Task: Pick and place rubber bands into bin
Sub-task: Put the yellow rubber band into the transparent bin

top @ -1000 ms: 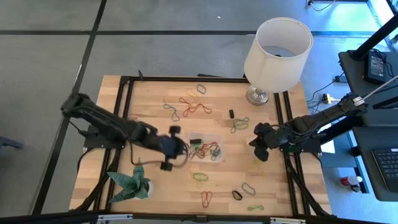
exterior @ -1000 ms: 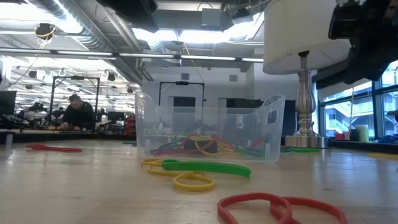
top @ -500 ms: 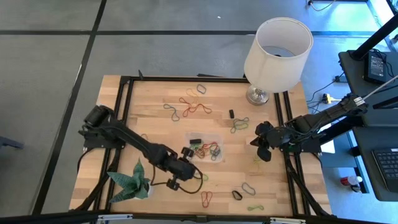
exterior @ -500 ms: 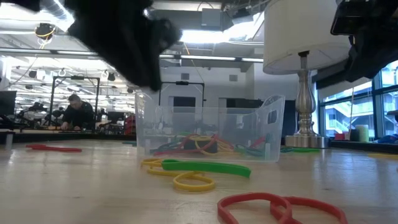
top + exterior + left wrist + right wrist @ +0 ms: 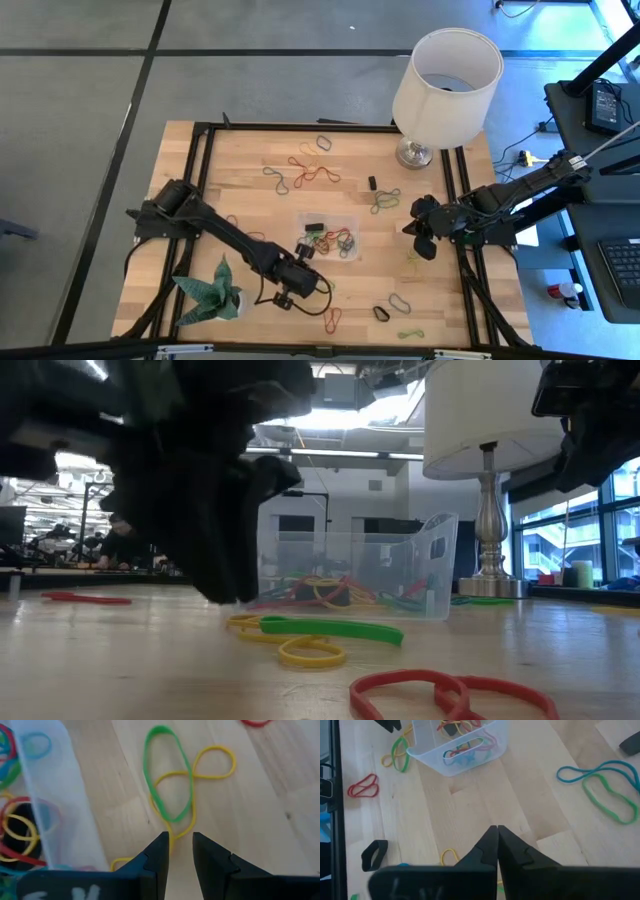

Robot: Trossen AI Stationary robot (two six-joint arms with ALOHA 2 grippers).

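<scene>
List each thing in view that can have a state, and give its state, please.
left gripper: open, over the yellow band, holding nothing
right gripper: shut, empty, at the table's right side
bin: upright, bands inside
green band: flat on the table, overlapping the yellow band
lamp: upright at the far right corner

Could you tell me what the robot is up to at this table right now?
It is clearing rubber bands off the table into the clear bin, which already holds several. The left end effector is low beside the bin, fingers slightly apart, lined up on a green band lying across a yellow band; nothing is gripped yet. The right end effector waits shut near the table's right edge. Many bands still lie scattered on the wood.
</scene>
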